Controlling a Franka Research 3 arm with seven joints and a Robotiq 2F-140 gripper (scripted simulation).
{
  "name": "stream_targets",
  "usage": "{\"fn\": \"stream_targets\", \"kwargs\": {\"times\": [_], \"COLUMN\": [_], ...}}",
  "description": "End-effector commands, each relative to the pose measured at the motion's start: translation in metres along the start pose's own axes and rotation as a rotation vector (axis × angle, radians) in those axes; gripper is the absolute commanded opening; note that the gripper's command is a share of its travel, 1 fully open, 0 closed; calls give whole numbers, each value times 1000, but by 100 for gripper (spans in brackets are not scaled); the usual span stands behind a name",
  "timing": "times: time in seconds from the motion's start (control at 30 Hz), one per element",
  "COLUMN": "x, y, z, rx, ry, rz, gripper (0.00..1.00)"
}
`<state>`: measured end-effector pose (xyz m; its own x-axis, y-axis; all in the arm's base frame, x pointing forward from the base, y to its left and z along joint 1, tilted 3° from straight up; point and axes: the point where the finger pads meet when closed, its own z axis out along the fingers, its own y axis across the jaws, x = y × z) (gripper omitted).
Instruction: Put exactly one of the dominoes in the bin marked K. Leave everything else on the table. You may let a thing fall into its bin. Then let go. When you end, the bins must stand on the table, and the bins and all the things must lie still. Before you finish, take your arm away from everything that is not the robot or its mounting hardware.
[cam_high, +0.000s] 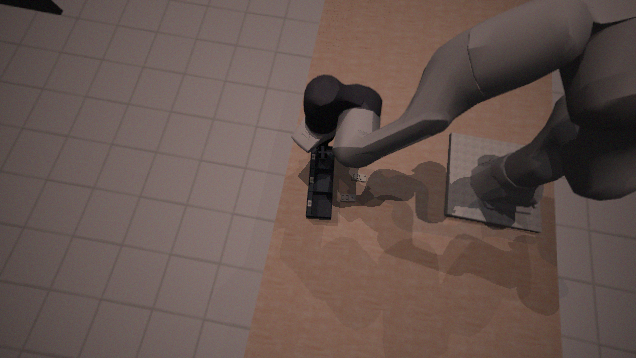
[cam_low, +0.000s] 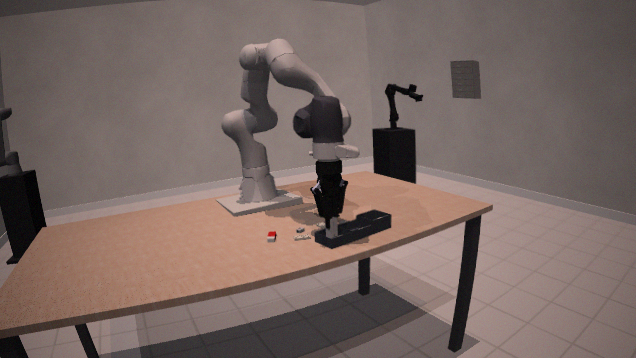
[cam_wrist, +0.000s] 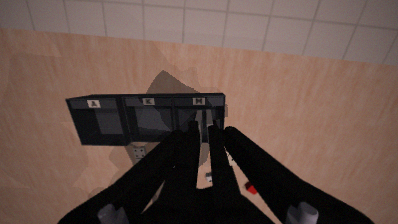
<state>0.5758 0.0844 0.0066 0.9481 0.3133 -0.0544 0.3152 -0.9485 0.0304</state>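
Note:
A black three-part bin block stands on the table. Bin K is the middle part and shows only its dark floor. My gripper is shut, its light fingertips down at bin M, with nothing visible between them. A pale domino with dark dots lies flat on the table beside the bins, near the wall between A and K. Another pale dotted piece lies farther from the bins. The fingers hide part of bin M.
Bin A is at the other end of the block from M. A red and white block lies beyond the M end. Small pale pieces, one grey and one flat, lie between it and the bins.

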Motion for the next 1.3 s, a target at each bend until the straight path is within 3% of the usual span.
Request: {"fn": "stream_targets", "kwargs": {"times": [0.0,0.37,1.17,1.27], "x": [1,1,1,1], "y": [0,0,0,0], "z": [0,0,-30,-42], "rx": [2,2,2,2], "ry": [4,4,4,4], "rz": [-3,-3,-3,-3], "gripper": [5,5,5,5]}}
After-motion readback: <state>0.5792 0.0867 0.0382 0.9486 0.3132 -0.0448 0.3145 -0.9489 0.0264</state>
